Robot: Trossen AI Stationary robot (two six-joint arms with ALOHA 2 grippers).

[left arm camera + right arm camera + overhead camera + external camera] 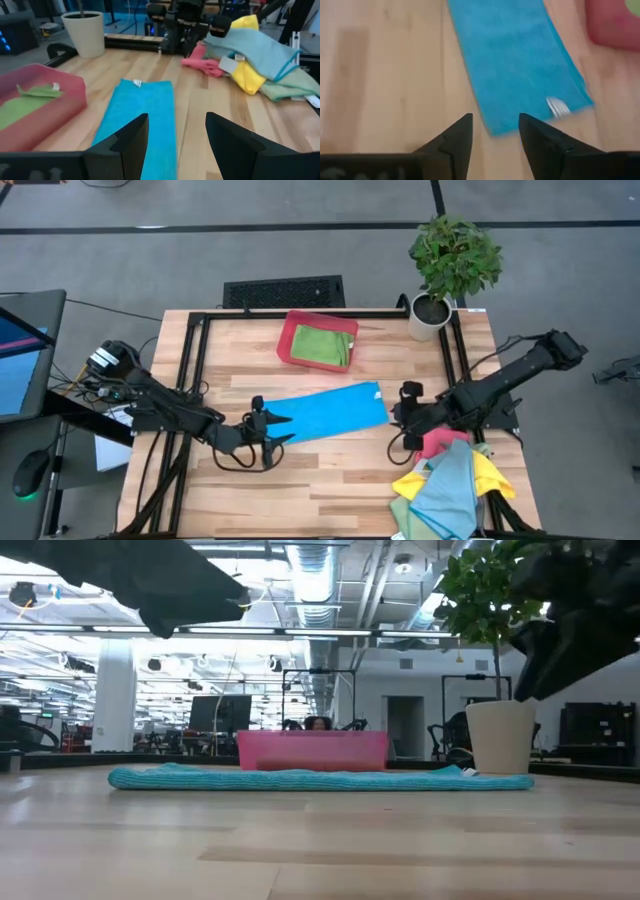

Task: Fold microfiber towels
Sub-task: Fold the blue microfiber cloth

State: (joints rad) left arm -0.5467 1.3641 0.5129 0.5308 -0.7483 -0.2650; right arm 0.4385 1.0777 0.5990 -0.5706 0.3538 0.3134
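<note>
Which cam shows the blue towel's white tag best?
Right wrist view: the white tag sits large but blurred at the corner of the blue towel, just beyond the open right gripper. Left wrist view shows it small at the far end. High view barely resolves it; low view only hints at it.

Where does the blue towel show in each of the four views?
High view: blue towel, table centre, between the two arms.
Low view: a flat band across the middle, in front of the red tray.
Left wrist view: running away from the pincer, centre.
Right wrist view: upper middle, white tag at its near end.
Shared landmark: the red tray, just beyond the towel.
</note>
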